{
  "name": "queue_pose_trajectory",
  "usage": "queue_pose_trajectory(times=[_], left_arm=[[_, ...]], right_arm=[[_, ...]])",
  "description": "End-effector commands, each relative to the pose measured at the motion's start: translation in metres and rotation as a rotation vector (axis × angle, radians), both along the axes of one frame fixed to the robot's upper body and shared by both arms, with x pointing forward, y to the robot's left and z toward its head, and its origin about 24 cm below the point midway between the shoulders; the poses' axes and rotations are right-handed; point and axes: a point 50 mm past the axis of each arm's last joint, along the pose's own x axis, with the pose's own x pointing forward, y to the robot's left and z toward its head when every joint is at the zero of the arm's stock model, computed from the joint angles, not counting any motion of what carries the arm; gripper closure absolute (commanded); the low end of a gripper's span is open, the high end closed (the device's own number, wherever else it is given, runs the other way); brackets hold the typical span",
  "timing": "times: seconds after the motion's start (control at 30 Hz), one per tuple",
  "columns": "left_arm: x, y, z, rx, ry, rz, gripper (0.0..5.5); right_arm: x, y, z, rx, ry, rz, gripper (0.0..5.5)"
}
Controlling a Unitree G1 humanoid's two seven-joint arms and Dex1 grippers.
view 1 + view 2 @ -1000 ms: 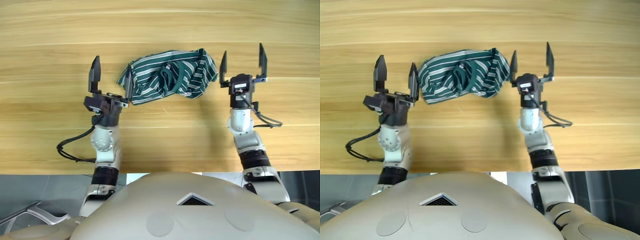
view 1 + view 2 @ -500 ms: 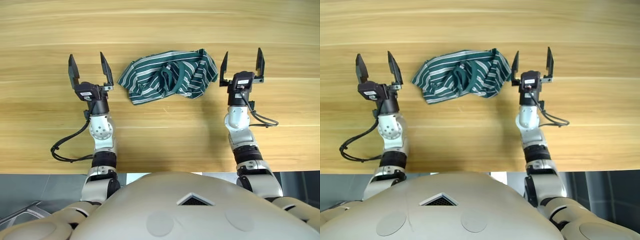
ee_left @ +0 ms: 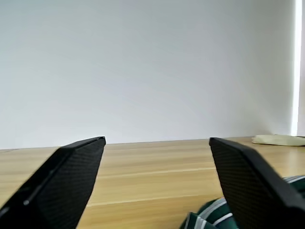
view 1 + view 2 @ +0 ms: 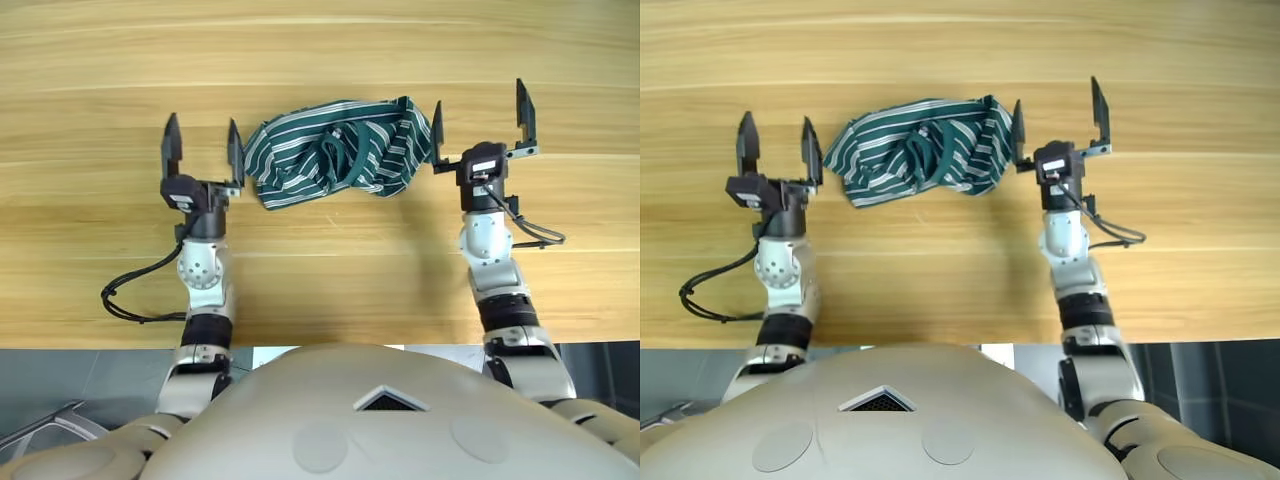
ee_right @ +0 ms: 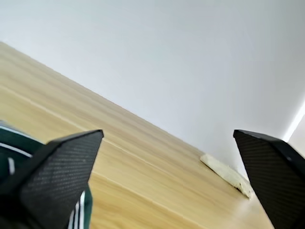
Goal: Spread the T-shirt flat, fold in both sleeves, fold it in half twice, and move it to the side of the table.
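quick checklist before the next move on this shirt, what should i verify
1. Left tool open: ok.
2. Right tool open: ok.
3. Both tools free of cloth: ok.
4. One tool on each side of the T-shirt: ok.
5. T-shirt spread flat on the table: not ok, it lies bunched up.
6. Where its sleeves are: cannot tell, they are lost in the folds.

We see the table point(image 4: 320, 60) brightly and evenly lit, seemingly from above, with only a faint soft shadow along the T-shirt's point(image 4: 340, 150) near edge, and a bright strip point(image 3: 299, 67), perhaps glare, on the white wall point(image 3: 143, 67).
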Motion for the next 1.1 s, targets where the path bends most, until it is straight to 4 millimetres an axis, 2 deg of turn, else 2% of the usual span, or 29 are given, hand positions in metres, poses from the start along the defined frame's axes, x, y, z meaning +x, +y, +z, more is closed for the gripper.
queue_pose_trajectory(times=[0.03, 0.17, 0.33, 0.47, 0.57, 0.7, 0.8, 0.87, 0.93, 1.1], left_arm=[[0.004, 0.006, 0.014, -0.047, -0.036, -0.040, 1.46], [0.003, -0.002, 0.007, -0.027, -0.008, -0.078, 1.46], [-0.004, 0.001, 0.003, 0.065, 0.022, -0.131, 1.46], [-0.005, 0.002, 0.002, 0.152, 0.032, -0.173, 1.46], [-0.007, 0.006, -0.003, 0.284, 0.071, -0.231, 1.46], [-0.021, 0.007, -0.015, 0.560, 0.173, -0.421, 1.46], [-0.024, 0.010, -0.017, 0.701, 0.201, -0.478, 1.46], [-0.023, 0.011, -0.014, 0.759, 0.192, -0.489, 1.46], [-0.019, 0.010, -0.011, 0.803, 0.176, -0.474, 1.46], [0.002, 0.004, -0.007, 0.842, 0.119, -0.383, 1.46]], right_arm=[[-0.001, 0.004, 0.003, -0.085, 0.005, 0.057, 0.64], [-0.004, 0.012, -0.001, -0.058, 0.009, 0.085, 1.22], [-0.005, 0.013, -0.002, -0.069, 0.026, 0.088, 2.21], [-0.008, 0.014, 0.001, -0.094, 0.021, 0.115, 2.21], [-0.023, 0.020, -0.002, -0.172, 0.067, 0.242, 2.21], [-0.041, 0.017, -0.027, -0.377, 0.241, 0.378, 2.21], [-0.051, 0.017, -0.039, -0.482, 0.323, 0.459, 2.21], [-0.056, 0.016, -0.040, -0.507, 0.348, 0.494, 2.21], [-0.053, 0.015, -0.039, -0.513, 0.347, 0.483, 2.21], [-0.045, 0.019, -0.044, -0.519, 0.361, 0.469, 2.21]])
